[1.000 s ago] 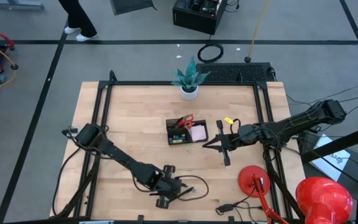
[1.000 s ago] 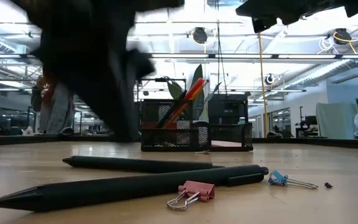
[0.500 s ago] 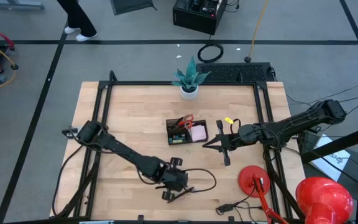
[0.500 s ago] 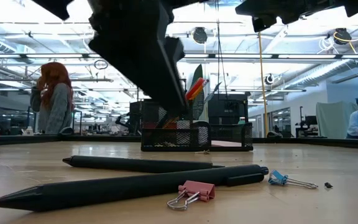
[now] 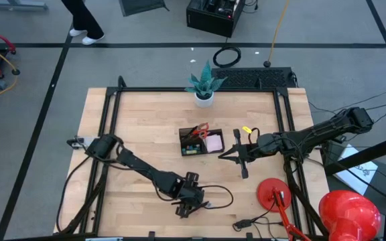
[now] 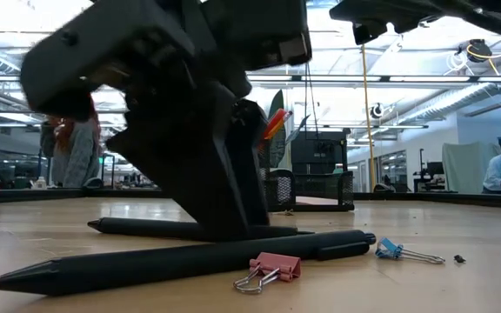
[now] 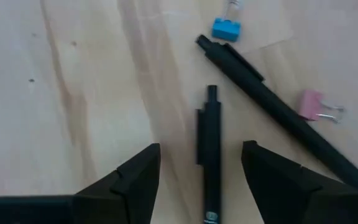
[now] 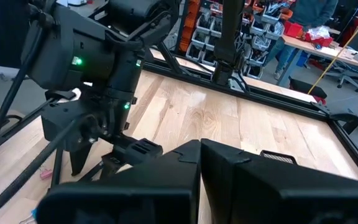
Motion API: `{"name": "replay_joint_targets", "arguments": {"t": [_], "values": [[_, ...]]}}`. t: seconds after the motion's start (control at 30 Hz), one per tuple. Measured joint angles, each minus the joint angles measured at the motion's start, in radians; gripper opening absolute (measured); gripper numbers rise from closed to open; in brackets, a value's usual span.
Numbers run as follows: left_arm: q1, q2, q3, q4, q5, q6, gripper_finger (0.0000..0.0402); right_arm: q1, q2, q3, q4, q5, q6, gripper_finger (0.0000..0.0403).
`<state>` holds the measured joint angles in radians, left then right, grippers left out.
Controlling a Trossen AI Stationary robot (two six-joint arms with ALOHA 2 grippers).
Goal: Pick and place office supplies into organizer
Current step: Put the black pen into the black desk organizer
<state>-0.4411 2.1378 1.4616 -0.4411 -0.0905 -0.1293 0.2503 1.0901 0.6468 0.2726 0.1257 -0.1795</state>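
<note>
High view: the organizer point(image 5: 202, 143) sits near the middle of the worktop point(image 5: 146, 127) and already holds red-handled scissors point(image 5: 200, 128) and a pink pad point(image 5: 214, 143); other contents are too small to tell. The left pincer point(image 5: 187, 207) hangs low near the front edge, over the pens yet to be collected. The right pincer point(image 5: 228, 154) waits beside the organizer, towards the right edge, pressed together and empty.

Low view: two black pens point(image 6: 198, 257) and point(image 6: 181, 229), a pink clip point(image 6: 268, 267) and a blue clip point(image 6: 398, 252) lie loose at the front edge; the task is judged partly done.

Left wrist view: the left pincer is spread, straddling one pen point(image 7: 211, 155) without pinching it.

Right wrist view: shows mainly the left arm point(image 8: 98, 81) across the worktop.
</note>
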Motion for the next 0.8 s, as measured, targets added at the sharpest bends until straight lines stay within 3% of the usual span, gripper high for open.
{"name": "replay_joint_targets", "arguments": {"t": [0.23,0.53,0.8], "values": [[0.013,0.014,0.003,-0.035,0.007,-0.002,0.0181,0.0,0.0,0.0,0.0,0.0,0.002,0.0004],[0.016,0.015,0.002,-0.047,0.024,-0.004,0.0023,0.0,0.0,0.0,-0.001,0.0,0.0,0.0004],[0.01,0.005,-0.002,0.026,0.057,0.066,0.0022,0.0,0.0,0.0,-0.001,0.0,0.003,0.0004]]}}
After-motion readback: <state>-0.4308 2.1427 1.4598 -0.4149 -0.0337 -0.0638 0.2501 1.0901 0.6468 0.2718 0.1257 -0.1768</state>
